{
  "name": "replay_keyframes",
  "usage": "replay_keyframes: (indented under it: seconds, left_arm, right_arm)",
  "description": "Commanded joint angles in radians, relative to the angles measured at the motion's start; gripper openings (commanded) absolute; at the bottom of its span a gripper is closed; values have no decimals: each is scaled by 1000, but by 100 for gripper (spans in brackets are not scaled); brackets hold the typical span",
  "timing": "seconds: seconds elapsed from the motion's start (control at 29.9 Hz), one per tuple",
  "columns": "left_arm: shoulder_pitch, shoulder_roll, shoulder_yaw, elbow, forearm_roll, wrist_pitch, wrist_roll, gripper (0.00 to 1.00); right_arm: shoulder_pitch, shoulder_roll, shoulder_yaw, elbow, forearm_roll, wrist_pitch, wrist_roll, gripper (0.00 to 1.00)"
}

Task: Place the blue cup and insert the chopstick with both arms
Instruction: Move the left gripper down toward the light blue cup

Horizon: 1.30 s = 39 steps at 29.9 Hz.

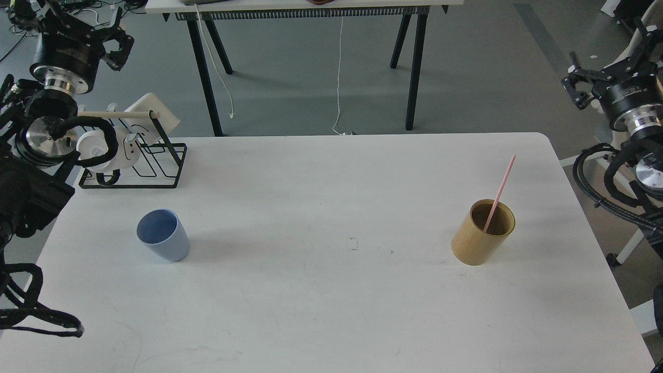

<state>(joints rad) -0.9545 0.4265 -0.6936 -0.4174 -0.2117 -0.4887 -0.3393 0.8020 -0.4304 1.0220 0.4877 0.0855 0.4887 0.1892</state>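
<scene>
The pale blue cup (163, 235) stands upright on the left part of the white table (331, 311), mouth up and empty. The pink chopstick (500, 187) leans inside a tan wooden cylinder holder (483, 233) on the right part of the table, its upper end pointing up and to the right. My left gripper (72, 28) is raised at the far upper left, well behind the cup, open and holding nothing. At the right edge, beyond the table, my right gripper (608, 59) is also raised, open and empty.
A black wire rack (168, 173) with a pale wooden rod (116, 114) and a white mug (96, 147) sits at the table's back left corner, close to my left arm. Another table's black legs (412, 77) stand on the floor behind.
</scene>
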Motion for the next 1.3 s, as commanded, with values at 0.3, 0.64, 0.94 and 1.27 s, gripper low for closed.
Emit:
replay_keyframes:
  seconds: [0.3,0.64,0.94,1.27]
  left_arm:
    - [-4,15,40,-23,29,0,5,100]
    - [-9,199,65,-344,610,0,-12,100]
    - [56,454,80,-820,1228,0,-9,100]
    - [151,655,158,-1008,1724,0,-9,96]
  right_arm:
    - [0,-2,13,6,2,0,9,99]
    - [-27,-56,18,3,14,0,7,99]
    - [-38,-54,18,5,14,0,10,99]
    - [-66,-50,20,8,16,0,12,99]
